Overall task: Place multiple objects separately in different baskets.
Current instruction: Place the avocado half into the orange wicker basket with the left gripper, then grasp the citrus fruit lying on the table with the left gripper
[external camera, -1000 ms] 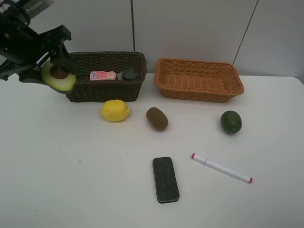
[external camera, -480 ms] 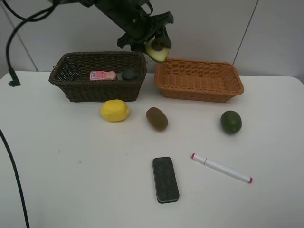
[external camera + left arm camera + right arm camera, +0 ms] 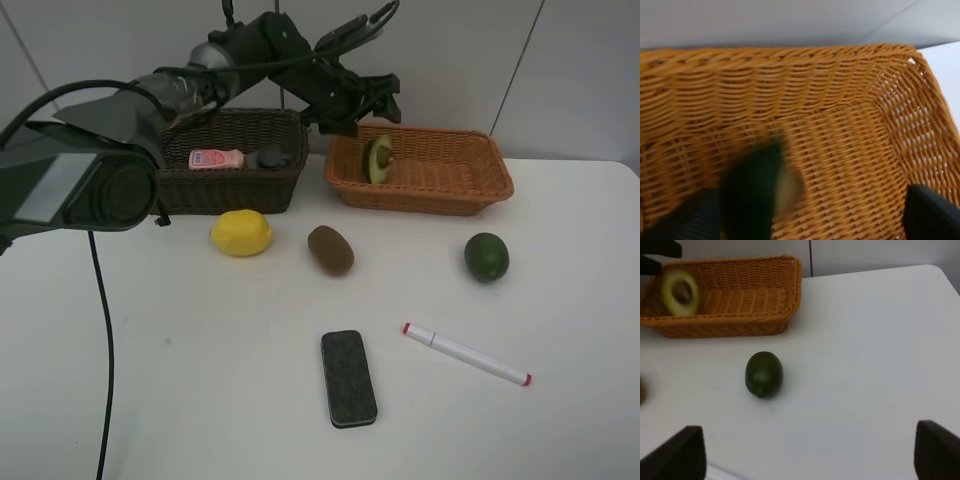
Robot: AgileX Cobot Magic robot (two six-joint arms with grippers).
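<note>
Exterior high view: a white counter with two wicker baskets side by side at the far edge, a dark brown basket on the left and an orange-tan basket on the right. The left pincer hangs over the left end of the orange-tan basket with its fingers spread wide and nothing between them. Just below it, inside that basket, the halved avocado stands on edge and looks blurred; whether it rests on the basket floor cannot be told. The dark brown basket holds a pink bottle and, just to its right, a dark green bottle. On the counter in front of the baskets, from left to right, lie a yellow lemon, a brown kiwi and a round green fruit. Nearer the front lie a black eraser and, to its right, a white red-capped marker. The right pincer appears only in its own wrist view, spread wide and empty above bare counter, with the round green fruit beyond it.
</note>
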